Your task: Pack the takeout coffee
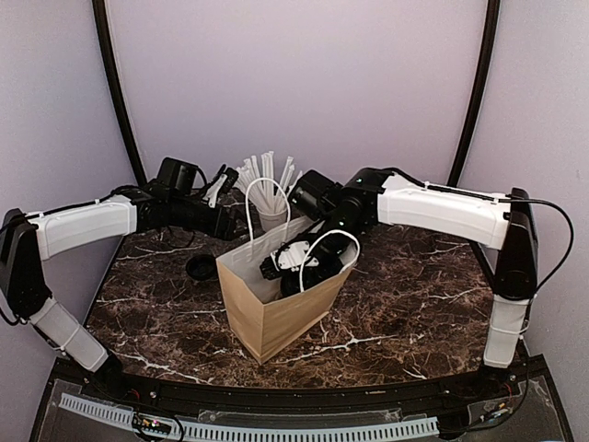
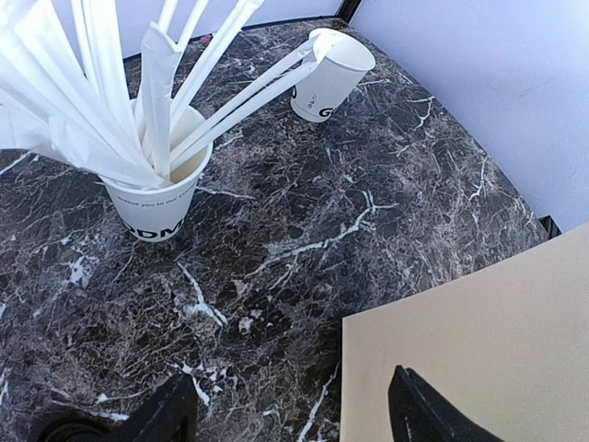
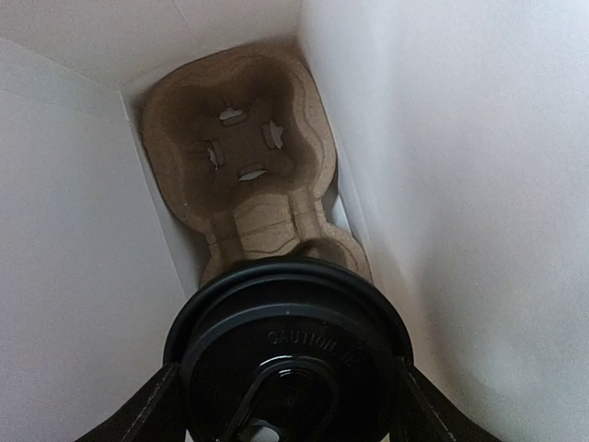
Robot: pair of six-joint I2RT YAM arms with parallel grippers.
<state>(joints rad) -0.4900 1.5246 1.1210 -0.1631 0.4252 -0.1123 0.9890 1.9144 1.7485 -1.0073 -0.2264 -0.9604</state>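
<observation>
Right gripper (image 3: 283, 391) clamped on the takeout coffee (image 3: 290, 341) at its black lid, embossed "CAUTION" readable. It is inside the paper bag (image 1: 276, 313), over the near end of the pulp carrier (image 3: 239, 157); seated or not, can't tell. Left gripper (image 2: 290, 379) fingers apart, empty, above the marble table (image 2: 386, 203). Straw cup (image 2: 156, 207) lettering ends "DM" - plain white cup (image 2: 331, 78) shows "G".

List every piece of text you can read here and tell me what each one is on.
"CAUTION", raised on the lid of the takeout coffee; the words after it are unreadable.
"DM", large dark letters on the straw cup; the letter before them is unclear.
Small line above them on that cup: too blurred to read.
"G", on the far white cup; the rest is turned away.
</observation>
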